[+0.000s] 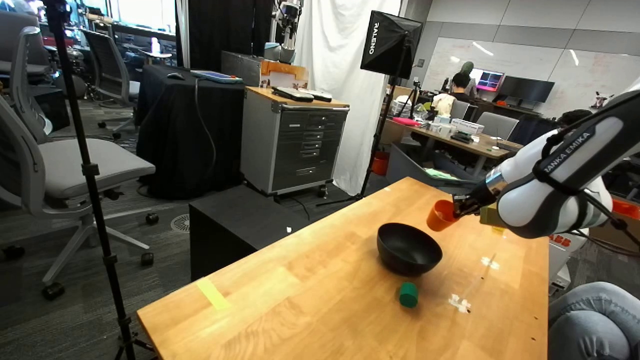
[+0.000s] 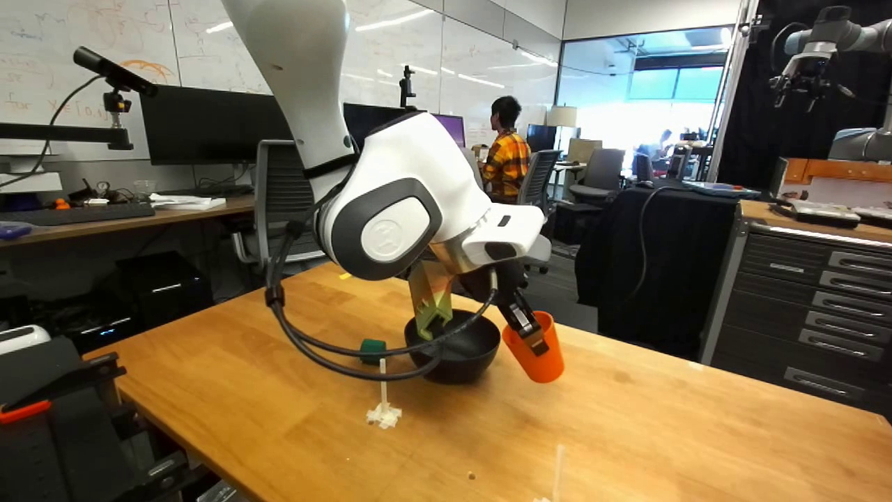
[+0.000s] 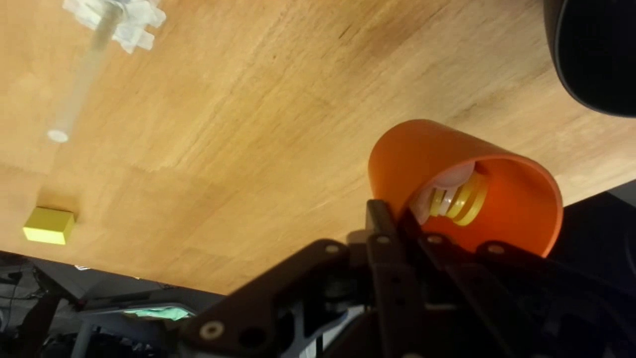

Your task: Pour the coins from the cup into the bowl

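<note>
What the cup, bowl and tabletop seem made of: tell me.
Cup: likely plastic, satin, judging by its even orange and thin rim.
Bowl: matte, perhaps plastic or ceramic; its dull black leaves that open.
Tabletop: apparently wood, faint sheen; grain and joined strips show.

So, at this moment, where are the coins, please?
In the wrist view, the coins lie right of centre, inside the tilted cup; in both exterior views, that cup appears to the right of the bowl.

Grey floor (image 1: 160, 270), white curtain (image 1: 345, 75), drawer cabinet (image 1: 300, 145), whiteboard (image 2: 223, 56) (faintly scribbled), perhaps a window (image 2: 603, 87), washed out
</note>
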### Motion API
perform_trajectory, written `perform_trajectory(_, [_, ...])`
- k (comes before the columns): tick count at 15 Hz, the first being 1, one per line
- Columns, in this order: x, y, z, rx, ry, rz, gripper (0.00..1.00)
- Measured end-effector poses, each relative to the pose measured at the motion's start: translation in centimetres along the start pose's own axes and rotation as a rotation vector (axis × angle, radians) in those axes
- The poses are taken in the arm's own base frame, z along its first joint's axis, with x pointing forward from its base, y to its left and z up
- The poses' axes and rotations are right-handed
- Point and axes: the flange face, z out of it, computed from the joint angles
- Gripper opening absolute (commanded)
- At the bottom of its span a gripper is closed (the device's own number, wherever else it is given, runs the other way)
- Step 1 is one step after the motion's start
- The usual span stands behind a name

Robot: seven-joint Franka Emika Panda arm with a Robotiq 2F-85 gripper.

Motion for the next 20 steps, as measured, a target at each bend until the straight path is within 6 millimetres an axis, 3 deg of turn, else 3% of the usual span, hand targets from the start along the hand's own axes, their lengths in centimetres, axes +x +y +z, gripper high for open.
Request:
perform_trajectory(4, [1.2,-1.1,-1.7,0.036,0.043,0.054,0.04])
perform_trajectory(9, [0.2,-2.8,-1.8,0.056,0.060,0.090,0.04])
perform_trajectory(20, [-6.1,-6.5,-1.1,0.106,0.235,0.047,0.04])
